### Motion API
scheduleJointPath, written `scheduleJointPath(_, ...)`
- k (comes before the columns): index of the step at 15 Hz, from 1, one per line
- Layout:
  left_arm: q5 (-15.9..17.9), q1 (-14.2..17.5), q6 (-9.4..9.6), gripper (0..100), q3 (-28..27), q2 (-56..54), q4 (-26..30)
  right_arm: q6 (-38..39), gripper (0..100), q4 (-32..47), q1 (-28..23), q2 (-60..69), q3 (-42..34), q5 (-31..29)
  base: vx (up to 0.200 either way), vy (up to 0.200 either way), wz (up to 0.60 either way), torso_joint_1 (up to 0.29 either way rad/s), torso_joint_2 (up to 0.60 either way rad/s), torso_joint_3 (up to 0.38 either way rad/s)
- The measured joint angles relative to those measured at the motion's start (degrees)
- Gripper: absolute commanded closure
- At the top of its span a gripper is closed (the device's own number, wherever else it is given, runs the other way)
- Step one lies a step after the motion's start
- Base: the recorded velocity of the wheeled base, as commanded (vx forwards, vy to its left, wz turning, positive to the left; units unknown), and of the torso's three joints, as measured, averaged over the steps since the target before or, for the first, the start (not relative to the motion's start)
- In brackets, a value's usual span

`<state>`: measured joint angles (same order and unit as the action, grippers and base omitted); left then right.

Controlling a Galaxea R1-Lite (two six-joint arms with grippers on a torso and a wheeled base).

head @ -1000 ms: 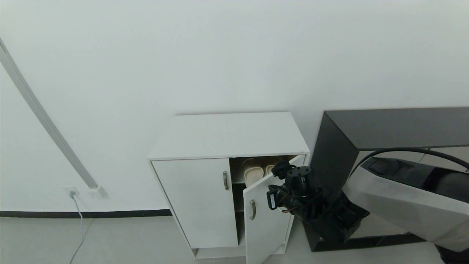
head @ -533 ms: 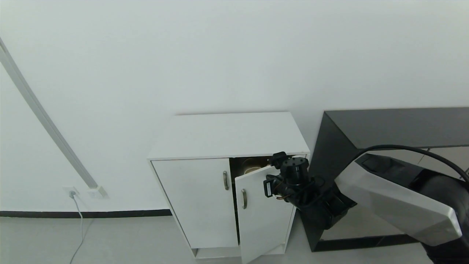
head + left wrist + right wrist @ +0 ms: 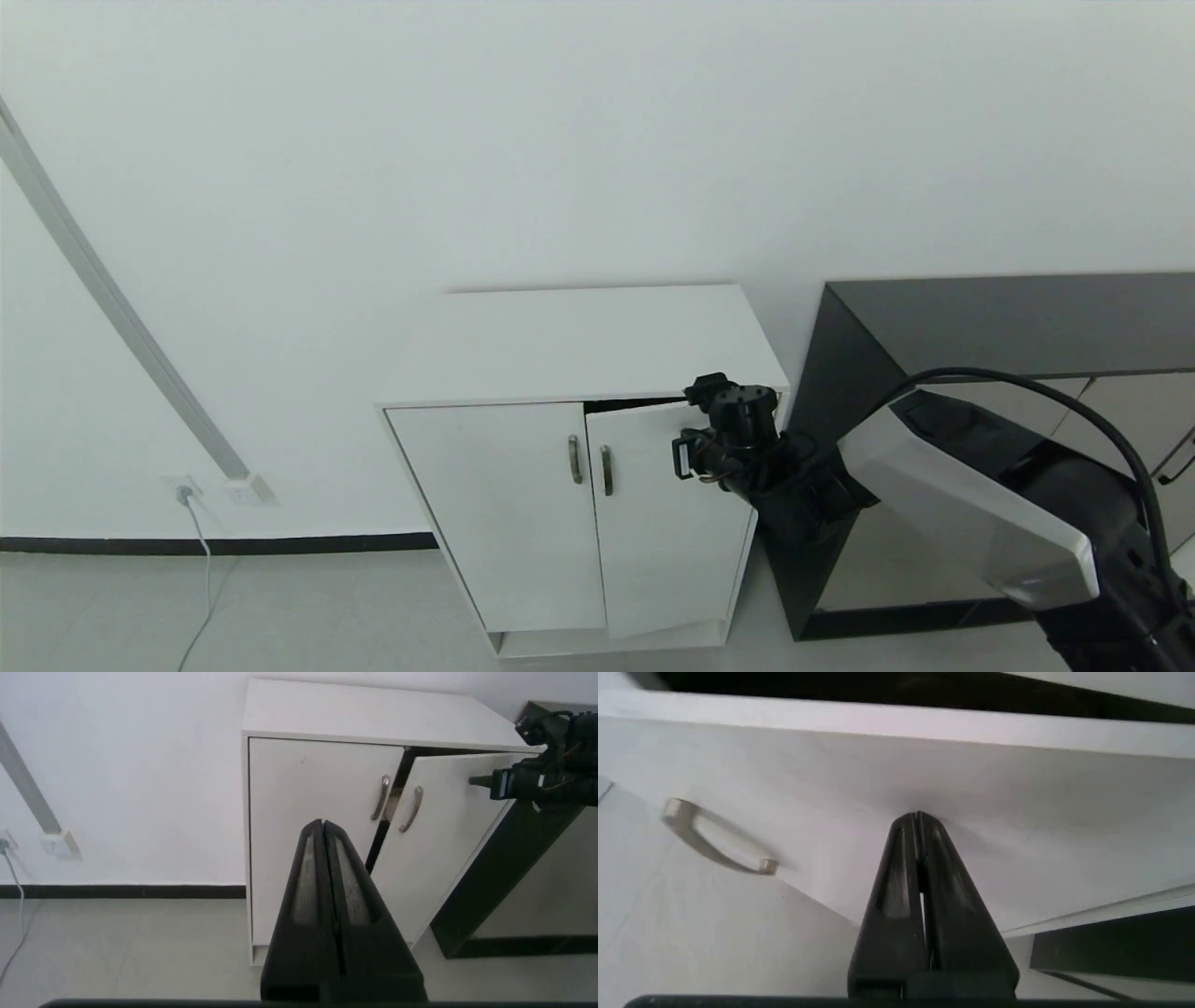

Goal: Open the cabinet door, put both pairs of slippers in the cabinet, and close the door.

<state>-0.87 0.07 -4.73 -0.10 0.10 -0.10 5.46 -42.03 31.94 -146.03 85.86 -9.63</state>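
Note:
The white cabinet stands against the wall. Its left door is closed; its right door stands almost closed, with a thin dark gap along its top edge. My right gripper is shut, its tips pressed flat against the right door's face, near the upper outer corner. My left gripper is shut and empty, held back in front of the cabinet. The slippers are hidden behind the doors.
A dark low cabinet with a glossy front stands right beside the white cabinet. A wall socket with a grey cable sits low on the wall to the left. A slanted grey rail runs along the wall.
My right gripper pushed the right door from about half open to nearly closed. The beige slippers seen inside earlier are now hidden behind it.

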Motion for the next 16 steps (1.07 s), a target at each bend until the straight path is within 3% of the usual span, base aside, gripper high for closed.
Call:
scheduleJointPath(9, 0.0, 0.0, 0.0, 100, 0.0, 0.0, 0.0, 0.0, 100, 3.1, -1.8, -2.8, 5.8, 0.0, 0.0, 0.0, 0.0, 0.0, 0.0, 0.0)
scheduleJointPath(16, -0.1, 0.0, -0.06, 100, 0.0, 0.0, 0.0, 0.1, 100, 1.1, -1.0, -0.7, 0.9, -4.1, 0.0, 0.0, 0.0, 0.0, 0.0, 0.0)
